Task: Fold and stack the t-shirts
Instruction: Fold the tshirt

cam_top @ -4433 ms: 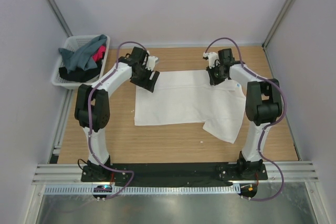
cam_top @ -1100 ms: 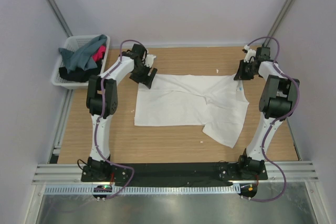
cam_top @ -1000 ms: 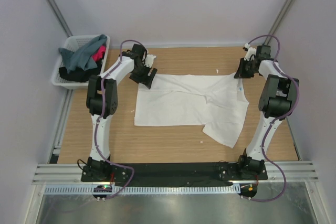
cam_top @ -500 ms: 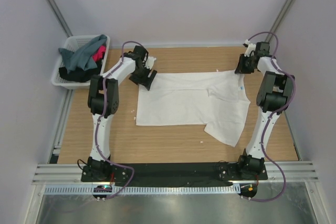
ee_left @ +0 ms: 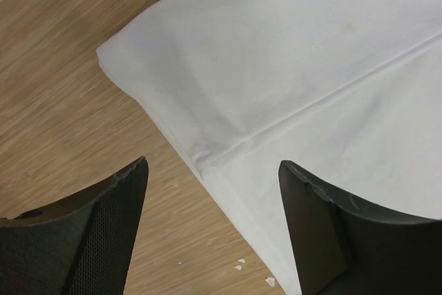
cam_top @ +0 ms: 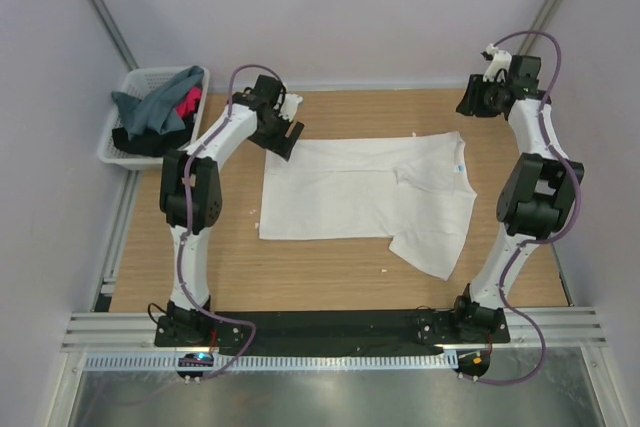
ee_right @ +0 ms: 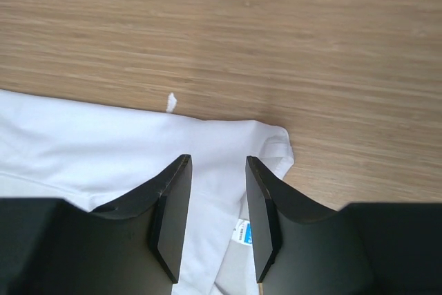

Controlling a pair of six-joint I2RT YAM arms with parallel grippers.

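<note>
Task's thing: we see the plain white cloth t-shirt (cam_top: 360, 192) lying partly folded on the pale wooden table (cam_top: 330, 272) between the two arms, with one sleeve trailing toward the near right.
Why it lies so: we judge its far side has been folded over toward the near side in a first fold; we see the edge as a line along the shirt.
Left gripper: the left gripper (ee_left: 210, 226) hovers just above the shirt's far-left corner. Its black fingers (ee_left: 103, 229) are spread wide and empty, with cloth and wood showing between them.
Right gripper: the right gripper (ee_right: 215, 219) hangs above the far-right corner, lifted off the table. Its fingers (ee_right: 169, 212) are parted by a narrow gap with nothing in it, and the corner lies loose below.
Neck label: a small blue-printed neck label (ee_right: 239, 234) shows on the cloth just beside the right fingertips.
Waiting pile: the white plastic lattice basket (cam_top: 112, 154) at the far left holds a grey-teal shirt (cam_top: 150, 107), a black shirt (cam_top: 140, 139) and a pink-red shirt (cam_top: 188, 102), all bundled together.
Progress: we think the task is at an early stage, with one shirt partly folded and nothing stacked.
Next move: we expect both grippers need to pinch matching corners and carry them over together, since an uneven pull would skew the thin cloth.
</note>
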